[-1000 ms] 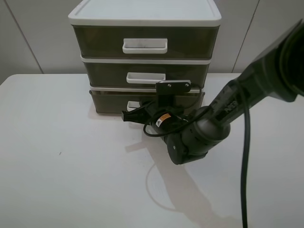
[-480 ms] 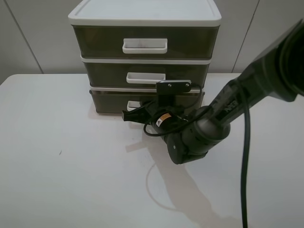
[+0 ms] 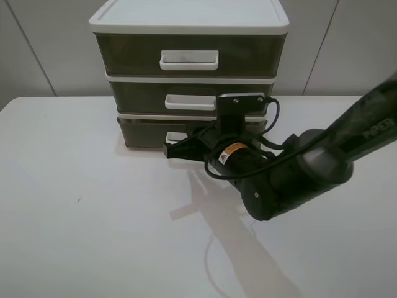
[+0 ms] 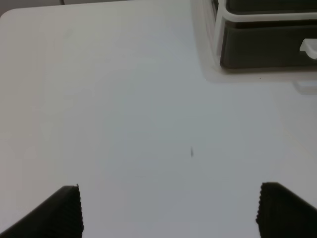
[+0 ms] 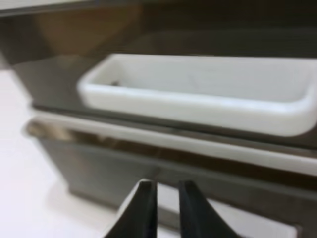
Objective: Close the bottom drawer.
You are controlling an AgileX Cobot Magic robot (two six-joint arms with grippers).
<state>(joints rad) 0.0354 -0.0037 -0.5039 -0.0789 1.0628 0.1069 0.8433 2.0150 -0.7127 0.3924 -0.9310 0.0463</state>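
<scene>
The bottom drawer is the lowest tier of a white-framed three-drawer unit that stands at the far edge of the worktop, about midway along that edge. Its front is smoky olive-brown translucent plastic. Only the left end of its white loop handle shows; the rest is behind the right arm. A thin strip of the drawer's upper rim shows under the white frame bar, so the front sits slightly proud of the middle drawer above it. The top drawer looks alike, and its white handle is in full view.

The right end effector lies low over the worktop just in front of the bottom drawer's face, at the handle. In the right wrist view its fingers are pressed nearly together with only a slim gap. Whether they touch the drawer front cannot be told.

The left end effector hovers over bare worktop with its fingers spread wide. The unit's lower left corner is in its view, well apart.

Left of the unit the worktop is open out to its rounded far-left corner. Toward the near edge it is bare apart from a small dark speck and the right arm's shadow.
</scene>
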